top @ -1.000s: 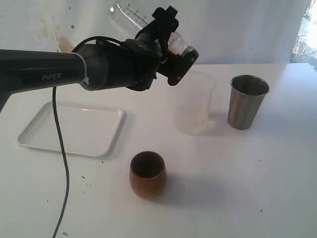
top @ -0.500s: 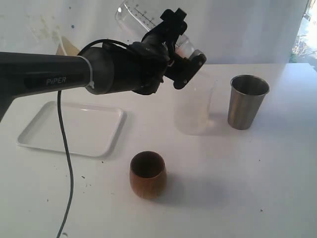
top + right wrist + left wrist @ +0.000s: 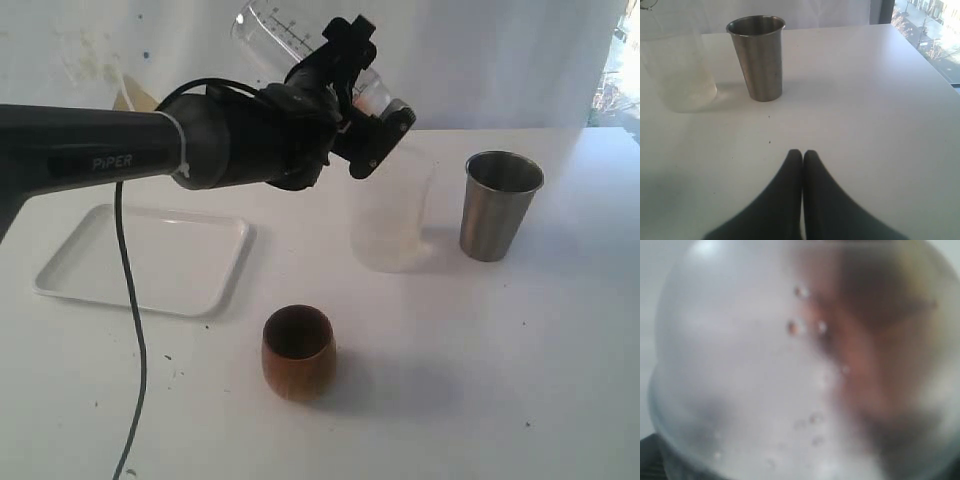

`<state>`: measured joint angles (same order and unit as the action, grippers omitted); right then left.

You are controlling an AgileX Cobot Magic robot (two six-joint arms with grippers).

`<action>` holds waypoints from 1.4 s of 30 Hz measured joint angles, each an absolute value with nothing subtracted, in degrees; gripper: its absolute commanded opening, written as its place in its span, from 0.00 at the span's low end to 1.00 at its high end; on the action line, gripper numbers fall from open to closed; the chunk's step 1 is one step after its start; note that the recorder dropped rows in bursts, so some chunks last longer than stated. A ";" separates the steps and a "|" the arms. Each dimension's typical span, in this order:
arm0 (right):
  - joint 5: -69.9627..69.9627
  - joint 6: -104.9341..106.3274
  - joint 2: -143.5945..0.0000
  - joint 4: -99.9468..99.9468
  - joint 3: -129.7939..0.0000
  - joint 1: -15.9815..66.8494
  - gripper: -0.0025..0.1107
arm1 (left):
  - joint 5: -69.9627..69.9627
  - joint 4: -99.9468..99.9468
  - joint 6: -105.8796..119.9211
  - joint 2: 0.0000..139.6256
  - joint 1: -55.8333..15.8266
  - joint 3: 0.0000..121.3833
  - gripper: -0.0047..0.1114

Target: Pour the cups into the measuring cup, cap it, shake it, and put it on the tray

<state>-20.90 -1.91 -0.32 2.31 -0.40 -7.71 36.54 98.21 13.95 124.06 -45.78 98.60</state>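
1. Grip: the left gripper (image 3: pixel 362 90) has its jaws spread wide around the measuring cup (image 3: pixel 285 35) and holds it in the air, tilted, with the graduated end up and leaning back over the arm. In the left wrist view the vessel's wet, bead-dotted wall fills the picture.
2. Right gripper (image 3: pixel 802 155) is held well above the table (image 3: pixel 480 350) with its fingers pressed together and nothing between them.
3. Wooden cup (image 3: pixel 298 352) and steel tumbler (image 3: pixel 497 205) both stand upright on the table, well apart. The wooden one looks empty, so pouring is probably done.
4. Frosted cup (image 3: pixel 392 220) stands just under the raised vessel. I cannot tell whether any cap sits on the measuring cup.
5. Step in hand, as I judge it: the shake, or the lift that goes with it.
6. Next move calls for righting the measuring cup, carrying it across to the tray (image 3: pixel 145 262) on the left, lowering it until the base sits flat inside the rim, and only then letting the jaws go.
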 measured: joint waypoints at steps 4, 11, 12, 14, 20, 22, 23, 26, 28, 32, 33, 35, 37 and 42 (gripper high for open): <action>-20.90 -1.91 -0.32 2.31 -0.40 -7.71 0.02 | 37.03 98.21 14.05 123.97 -45.90 98.60 0.04; -20.90 -1.91 -0.32 2.31 -0.40 -7.71 0.02 | 39.09 98.21 14.05 123.97 -47.79 98.69 0.04; -20.90 -1.91 -0.32 2.31 -0.40 -7.71 0.02 | 39.09 98.21 14.05 123.97 -48.04 98.69 0.04; -20.90 -1.91 -0.32 2.31 -0.40 -7.71 0.02 | 38.98 98.21 14.05 123.97 -48.43 98.69 0.04; -20.90 -1.91 -0.32 2.31 -0.40 -7.71 0.02 | 38.98 98.21 14.36 123.97 -48.52 98.69 0.04; -20.90 -1.91 -0.32 2.31 -0.40 -7.71 0.02 | 38.98 98.21 15.19 123.97 -48.52 98.69 0.04; -20.90 -1.91 -0.32 2.31 -0.40 -7.71 0.02 | 38.98 98.21 15.68 123.97 -48.52 98.69 0.04; -20.90 -1.91 -0.32 2.31 -0.40 -7.71 0.02 | 38.98 98.21 17.32 123.97 -48.52 98.69 0.04; -20.90 -1.91 -0.32 2.31 -0.40 -7.71 0.02 | 39.09 98.21 18.10 123.97 -48.52 98.69 0.04; -20.90 -1.91 -0.32 2.31 -0.40 -7.71 0.02 | 39.30 98.21 18.44 123.97 -48.52 98.69 0.04; -20.90 -1.91 -0.32 2.31 -0.40 -7.71 0.02 | 39.30 98.21 18.44 123.97 -48.52 98.69 0.04; -20.90 -1.91 -0.32 2.31 -0.40 -7.71 0.02 | 39.30 98.21 18.44 123.97 -48.52 98.69 0.04; -20.90 -1.91 -0.32 2.31 -0.40 -7.71 0.02 | 39.30 98.21 18.54 123.97 -48.52 98.69 0.04; -20.90 -1.91 -0.32 2.31 -0.40 -7.71 0.02 | 39.30 98.21 18.63 123.97 -48.52 98.69 0.04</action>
<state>-20.90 -1.91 -0.32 2.31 -0.40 -7.71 39.30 98.21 18.63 123.97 -48.52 98.69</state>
